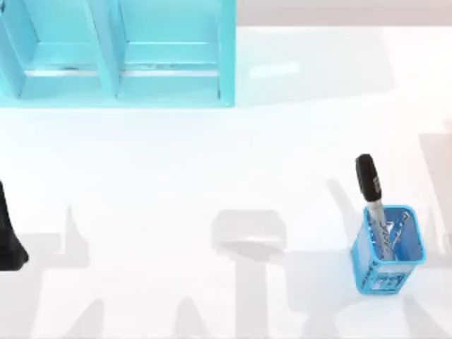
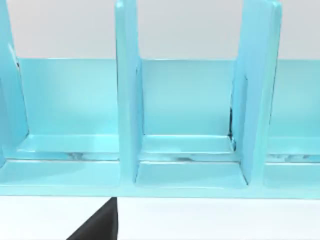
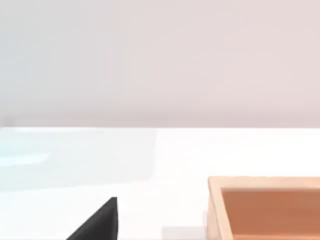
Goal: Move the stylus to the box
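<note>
Your stylus (image 1: 372, 200), fat black cap over a silver-grey barrel with dark print, stands tilted in the blue mesh cup (image 1: 387, 256), lower right of the table (image 1: 212, 162). Left arm (image 1: 8, 236) sits mid-left; honestly can't tell either claw's state.

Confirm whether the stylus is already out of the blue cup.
No. In the top view the stylus stands in the blue mesh cup, its black cap sticking up above the rim, with no gripper on it.

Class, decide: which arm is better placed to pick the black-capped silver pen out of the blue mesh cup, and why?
Probably right: the black-capped silver stylus stands in the blue mesh cup at the table's right, and the right wrist view shows the wooden box nearby. The left arm is parked far left.
</note>
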Robot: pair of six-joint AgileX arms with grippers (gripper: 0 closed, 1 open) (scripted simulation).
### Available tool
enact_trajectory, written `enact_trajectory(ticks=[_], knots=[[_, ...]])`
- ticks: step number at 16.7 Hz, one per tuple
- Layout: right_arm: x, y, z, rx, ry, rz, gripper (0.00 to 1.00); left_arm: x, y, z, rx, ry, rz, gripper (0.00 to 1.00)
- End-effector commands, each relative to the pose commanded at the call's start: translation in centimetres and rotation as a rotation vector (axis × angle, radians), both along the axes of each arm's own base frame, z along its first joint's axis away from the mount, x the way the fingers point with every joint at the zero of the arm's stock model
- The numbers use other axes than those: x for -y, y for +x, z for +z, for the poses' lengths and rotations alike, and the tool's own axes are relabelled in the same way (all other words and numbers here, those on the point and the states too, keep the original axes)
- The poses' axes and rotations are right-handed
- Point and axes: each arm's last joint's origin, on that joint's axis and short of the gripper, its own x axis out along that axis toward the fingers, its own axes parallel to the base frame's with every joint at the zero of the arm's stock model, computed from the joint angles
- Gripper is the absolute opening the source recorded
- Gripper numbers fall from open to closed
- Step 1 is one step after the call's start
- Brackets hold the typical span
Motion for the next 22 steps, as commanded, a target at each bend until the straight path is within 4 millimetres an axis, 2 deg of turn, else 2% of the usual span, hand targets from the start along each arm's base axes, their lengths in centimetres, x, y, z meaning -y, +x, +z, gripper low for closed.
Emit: enact_trajectory(ticks=[4,7,11,16,19,22], knots=[[-0.1,0.0,0.6,-0.024,-0.033,0.038,1.00,0.0,0.0,0.0,0.000,0.000,0.000,1.00],[-0.5,0.5,1.6,-0.122,-0.116,0.168,1.00,0.0,0.0,0.0,0.000,0.000,0.000,1.00],[-0.9,2.6,1.8,-0.351,-0.166,0.431,1.00,0.0,0.0,0.0,0.000,0.000,0.000,1.00],[-1.1,5.6,1.2,-0.561,-0.120,0.720,1.00,0.0,0.0,0.0,0.000,0.000,0.000,1.00],[-1.0,6.6,1.0,-0.609,-0.083,0.816,1.00,0.0,0.0,0.0,0.000,0.000,0.000,1.00],[-0.9,6.8,1.0,-0.620,-0.068,0.838,1.00,0.0,0.0,0.0,0.000,0.000,0.000,1.00]])
